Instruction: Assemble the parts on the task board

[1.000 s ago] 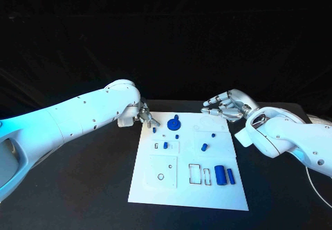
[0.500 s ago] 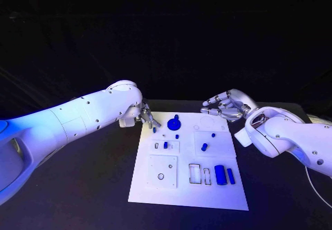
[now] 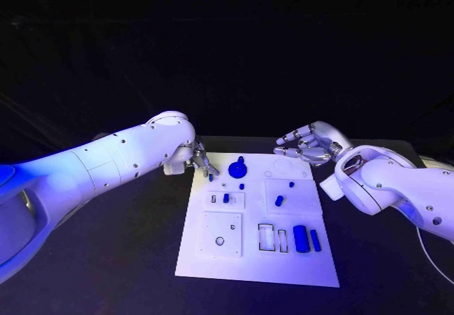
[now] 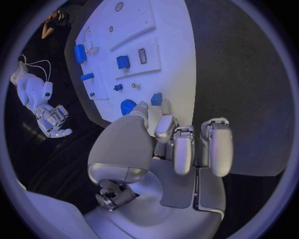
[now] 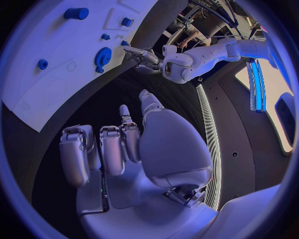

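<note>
From my head camera, the task board (image 3: 257,223) lies flat on the black table (image 3: 113,262), long side running away from me. On it lie blue parts: a gear (image 3: 237,170) near the far edge, a small peg (image 3: 279,201) mid-board, and a large cylinder (image 3: 301,239) with a thin bar (image 3: 315,241) just beside it near the front right. My left hand (image 3: 201,161) sits at the board's far left corner, fingertips down by a small blue piece (image 3: 212,177); whether it grips it I cannot tell. My right hand (image 3: 308,148) hovers off the far right corner, fingers curled loosely and apart, holding nothing.

From my left wrist, my left hand's (image 4: 181,144) fingers reach toward the board (image 4: 174,59), fingertips next to a small blue piece (image 4: 156,98) and the gear (image 4: 127,106); contact is unclear.

From my right wrist, my right hand (image 5: 118,149) hangs over dark table, fingers apart and empty, the board (image 5: 56,69) beyond it with the gear (image 5: 102,57) and cylinder (image 5: 76,13).
</note>
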Controlling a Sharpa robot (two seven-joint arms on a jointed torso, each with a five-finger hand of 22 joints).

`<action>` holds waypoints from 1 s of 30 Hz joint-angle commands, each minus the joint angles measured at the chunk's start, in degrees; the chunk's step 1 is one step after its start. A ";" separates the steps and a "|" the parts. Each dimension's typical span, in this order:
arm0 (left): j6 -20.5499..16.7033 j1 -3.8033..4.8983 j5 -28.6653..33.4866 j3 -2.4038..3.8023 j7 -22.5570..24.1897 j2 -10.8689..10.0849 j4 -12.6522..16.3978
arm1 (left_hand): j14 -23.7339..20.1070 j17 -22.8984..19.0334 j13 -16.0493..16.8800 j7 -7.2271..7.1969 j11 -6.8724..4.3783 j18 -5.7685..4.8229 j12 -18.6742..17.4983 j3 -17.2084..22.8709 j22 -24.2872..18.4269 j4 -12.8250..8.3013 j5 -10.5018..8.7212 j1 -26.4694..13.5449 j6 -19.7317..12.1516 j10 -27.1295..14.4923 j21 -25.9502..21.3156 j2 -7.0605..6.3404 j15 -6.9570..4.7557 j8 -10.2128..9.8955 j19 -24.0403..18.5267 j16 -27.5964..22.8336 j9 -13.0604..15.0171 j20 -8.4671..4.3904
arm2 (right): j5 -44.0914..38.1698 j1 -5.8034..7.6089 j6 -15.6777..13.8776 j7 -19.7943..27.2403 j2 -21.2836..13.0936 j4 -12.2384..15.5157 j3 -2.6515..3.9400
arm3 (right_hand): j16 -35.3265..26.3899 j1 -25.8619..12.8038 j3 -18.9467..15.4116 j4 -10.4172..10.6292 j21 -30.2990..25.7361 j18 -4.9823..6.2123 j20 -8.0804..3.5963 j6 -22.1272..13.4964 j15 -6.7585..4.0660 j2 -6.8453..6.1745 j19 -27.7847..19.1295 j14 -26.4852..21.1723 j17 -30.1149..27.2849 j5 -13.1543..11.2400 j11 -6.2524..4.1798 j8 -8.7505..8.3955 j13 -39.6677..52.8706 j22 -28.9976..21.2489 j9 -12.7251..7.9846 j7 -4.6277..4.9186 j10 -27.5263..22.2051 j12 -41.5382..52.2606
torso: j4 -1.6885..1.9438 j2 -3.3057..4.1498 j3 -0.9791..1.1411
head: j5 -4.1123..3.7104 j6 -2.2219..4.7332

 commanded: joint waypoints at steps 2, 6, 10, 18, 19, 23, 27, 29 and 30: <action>1.05 -0.02 -0.04 0.00 0.54 0.25 -0.11 | 6.02 15.09 0.06 -0.15 -0.14 0.04 0.30 -0.28 10.08 -0.07 0.20 0.72 0.43 0.46 0.29 0.15 -0.44 0.44 3.39 0.18 0.18 -0.39 | -0.22 -0.03 0.71 0.48 0.07 0.06 0.00 | -0.33 -0.19 -0.36 0.02 -0.36 0.91 -0.36 0.43 -0.47 0.35 2.31 4.54 8.55 0.37 -0.52 0.04 8.57 10.40 0.05 0.07 0.85 -0.28 | -0.01 -0.01 0.03 | 0.00 -0.05; 0.90 -0.05 0.05 0.00 0.34 0.36 -0.26 | 6.02 15.09 0.07 -0.23 -0.21 0.05 0.31 -0.24 10.06 -0.18 0.23 1.39 0.48 0.51 0.26 0.62 -0.50 0.68 3.37 0.18 0.42 -0.45 | -0.22 -0.03 0.72 0.48 0.07 0.07 0.00 | -0.33 -0.19 -0.36 0.02 -0.36 0.91 -0.36 0.43 -0.47 0.35 2.31 4.54 8.55 0.37 -0.52 0.04 8.57 10.40 0.05 0.07 0.85 -0.28 | 0.01 -0.01 0.03 | 0.00 -0.07; 0.71 -0.08 0.27 -0.01 0.23 0.44 -0.31 | 6.02 15.09 0.09 -0.34 -0.29 0.05 0.33 -0.22 10.07 -0.31 0.24 2.00 0.57 0.55 0.26 1.00 -0.57 0.96 3.37 0.18 0.69 -0.51 | -0.22 -0.03 0.72 0.48 0.07 0.07 0.00 | -0.33 -0.19 -0.36 0.02 -0.36 0.91 -0.36 0.43 -0.47 0.35 2.31 4.54 8.55 0.37 -0.52 0.04 8.57 10.40 0.05 0.07 0.85 -0.28 | 0.03 -0.02 0.03 | 0.03 -0.10; 0.88 -0.10 0.69 -0.01 0.21 0.53 -0.34 | 6.02 15.09 0.15 -0.84 -0.74 0.04 0.36 1.49 10.16 -2.34 0.43 6.36 0.24 0.69 0.27 2.61 -0.91 1.60 3.39 0.18 1.53 -0.82 | -0.22 -0.03 0.74 0.48 0.09 0.08 0.00 | -0.35 -0.15 -0.41 -0.01 -0.33 0.90 -0.38 0.46 -0.48 0.49 2.36 4.54 8.54 0.47 -0.54 0.03 8.59 10.45 0.08 0.05 0.87 -0.23 | 0.00 -0.02 0.01 | 0.06 -0.23; 0.94 -0.11 0.70 -0.01 0.20 0.53 -0.35 | 6.02 15.09 0.17 -0.86 -0.76 0.03 0.38 1.59 10.18 -2.45 0.42 6.56 0.23 0.71 0.29 2.64 -0.92 1.62 3.40 0.18 1.57 -0.84 | -0.22 -0.03 0.75 0.48 0.09 0.08 0.00 | -0.35 -0.15 -0.41 -0.01 -0.33 0.90 -0.38 0.46 -0.48 0.49 2.36 4.54 8.54 0.47 -0.54 0.03 8.59 10.45 0.08 0.05 0.87 -0.23 | 0.00 -0.02 0.01 | 0.06 -0.23; 1.44 -0.11 0.75 -0.01 0.10 0.54 -0.38 | 6.02 15.09 0.25 -0.86 -0.78 -0.01 0.44 1.67 10.33 -2.59 -0.27 6.88 0.31 0.82 0.39 2.47 -0.96 1.79 3.47 0.18 1.75 -0.90 | -0.22 -0.03 0.79 0.48 0.09 0.09 0.00 | -0.35 -0.15 -0.41 -0.01 -0.33 0.90 -0.38 0.46 -0.48 0.49 2.36 4.54 8.54 0.47 -0.54 0.03 8.59 10.45 0.08 0.05 0.87 -0.23 | 0.01 -0.01 0.02 | 0.06 -0.26; 1.81 -0.11 0.77 -0.01 -0.04 0.57 -0.47 | 6.02 15.09 0.29 -0.85 -0.77 -0.02 0.48 1.45 10.39 -2.35 -0.91 6.61 0.42 0.91 0.42 2.18 -0.97 1.92 3.50 0.18 1.90 -0.92 | -0.22 -0.03 0.82 0.47 0.08 0.13 0.00 | -0.35 -0.15 -0.41 -0.01 -0.33 0.90 -0.38 0.46 -0.48 0.49 2.36 4.54 8.54 0.47 -0.54 0.03 8.59 10.45 0.08 0.05 0.87 -0.23 | 0.01 0.01 0.02 | 0.08 -0.33; 1.94 -0.11 0.78 -0.01 -0.08 0.58 -0.53 | 6.02 15.09 0.32 -0.85 -0.77 -0.03 0.51 1.38 10.40 -2.27 -1.01 6.52 0.43 0.94 0.43 2.12 -0.97 1.94 3.50 0.18 1.93 -0.92 | -0.22 -0.03 0.83 0.47 0.08 0.14 0.00 | -0.35 -0.15 -0.41 -0.01 -0.33 0.90 -0.38 0.46 -0.48 0.49 2.36 4.54 8.54 0.47 -0.54 0.03 8.59 10.45 0.08 0.05 0.87 -0.23 | 0.00 0.00 0.00 | 0.07 -0.34; 1.99 -0.12 0.78 -0.01 -0.10 0.60 -0.56 | 6.02 15.09 0.31 -0.84 -0.76 -0.04 0.50 1.32 10.45 -2.21 -1.08 6.45 0.44 0.94 0.46 2.05 -0.97 1.96 3.52 0.18 1.95 -0.93 | -0.22 -0.03 0.83 0.47 0.08 0.15 0.00 | -0.35 -0.15 -0.41 -0.01 -0.33 0.90 -0.38 0.46 -0.48 0.49 2.36 4.54 8.54 0.47 -0.54 0.03 8.59 10.45 0.08 0.05 0.87 -0.23 | 0.00 0.00 0.00 | 0.07 -0.34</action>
